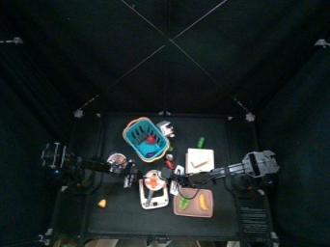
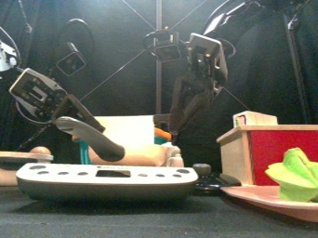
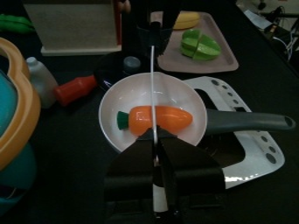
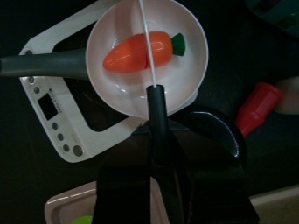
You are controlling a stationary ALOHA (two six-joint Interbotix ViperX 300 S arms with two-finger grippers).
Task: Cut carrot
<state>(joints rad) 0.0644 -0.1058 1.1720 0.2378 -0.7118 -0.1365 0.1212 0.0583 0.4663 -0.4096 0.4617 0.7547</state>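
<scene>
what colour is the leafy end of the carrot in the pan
Green, on an orange carrot; the tip shows best in the right wrist view.

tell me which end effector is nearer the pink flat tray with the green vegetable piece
Right. The right end effector, gripping a knife, hangs just beside the pink tray; the left end effector is across the white frying pan, farther off.
</scene>
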